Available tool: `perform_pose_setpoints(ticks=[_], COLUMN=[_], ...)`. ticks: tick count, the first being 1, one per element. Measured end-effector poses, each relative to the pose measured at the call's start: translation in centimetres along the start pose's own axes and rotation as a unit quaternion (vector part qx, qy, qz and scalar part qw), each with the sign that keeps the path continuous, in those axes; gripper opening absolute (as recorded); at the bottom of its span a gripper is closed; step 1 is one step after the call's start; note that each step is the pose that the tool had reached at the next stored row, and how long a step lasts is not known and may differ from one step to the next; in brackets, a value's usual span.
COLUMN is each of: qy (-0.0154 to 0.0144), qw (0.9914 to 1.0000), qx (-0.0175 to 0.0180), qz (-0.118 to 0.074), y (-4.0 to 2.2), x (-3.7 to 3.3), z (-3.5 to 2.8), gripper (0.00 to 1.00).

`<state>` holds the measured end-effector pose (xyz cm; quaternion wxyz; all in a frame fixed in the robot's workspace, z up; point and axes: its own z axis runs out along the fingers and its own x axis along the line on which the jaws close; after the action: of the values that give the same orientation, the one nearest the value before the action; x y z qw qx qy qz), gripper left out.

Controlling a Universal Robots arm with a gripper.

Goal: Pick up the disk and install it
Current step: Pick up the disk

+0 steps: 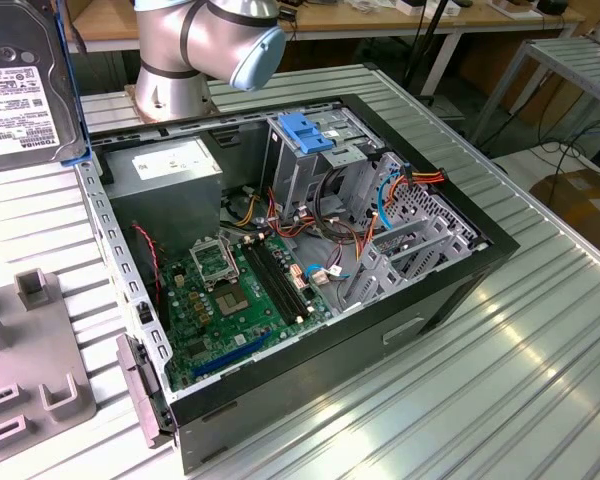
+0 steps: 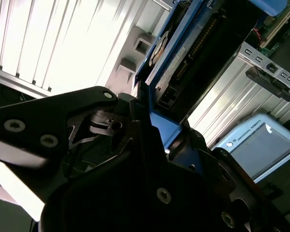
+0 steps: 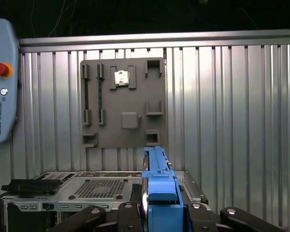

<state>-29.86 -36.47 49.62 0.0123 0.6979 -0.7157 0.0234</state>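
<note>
The disk hangs high above the table at the exterior view's left, its dark face and white label toward the camera, with a blue carrier along its edge. In both wrist views my gripper is shut on the disk's blue carrier, with a black finger on each side. The disk shows edge-on in the second wrist view. It is apart from the open computer case, whose drive cage carries a blue ridged handle.
Inside the case lie a grey power supply box, the green motherboard and loose cables. A grey fixture plate lies on the ribbed metal table. The arm's base stands behind the case. A teach pendant lies nearby.
</note>
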Motion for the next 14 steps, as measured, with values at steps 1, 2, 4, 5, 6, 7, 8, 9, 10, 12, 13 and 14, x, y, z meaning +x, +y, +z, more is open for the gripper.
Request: perform_pose_setpoints(ticks=[1,2,4,5,6,7,8,9,10,12,13,14], qy=[0.0,0.0,0.0,0.0,0.0,-0.0001,-0.0003,-0.0011,-0.0018,-0.0046,-0.005,-0.005], qw=[1.0,1.0,1.0,1.0,1.0,1.0,1.0,1.0,1.0,0.99999,0.99999,0.99999], qx=[0.0,0.0,0.0,0.0,0.0,0.0,0.0,-0.0001,-0.0001,-0.0001,-0.0002,-0.0001], qz=[0.0,0.0,0.0,0.0,0.0,0.0,0.0,0.0,0.0,0.0,0.0,0.0], y=[-0.1,-0.19,-0.33,-0.43,-0.54,-0.67,-0.8,-0.98,-1.14,-1.58,-1.73,-1.85], x=[0.02,0.04,0.16,0.26,0.38,0.54,0.63,0.74,0.82,0.96,0.99,1.0], z=[0.01,0.03,0.08,0.1,0.12,0.16,0.18,0.22,0.25,0.32,0.33,0.34], gripper=[0.37,0.37,0.37,0.37,0.37,0.37,0.37,0.37,0.37,0.37,0.37,0.37])
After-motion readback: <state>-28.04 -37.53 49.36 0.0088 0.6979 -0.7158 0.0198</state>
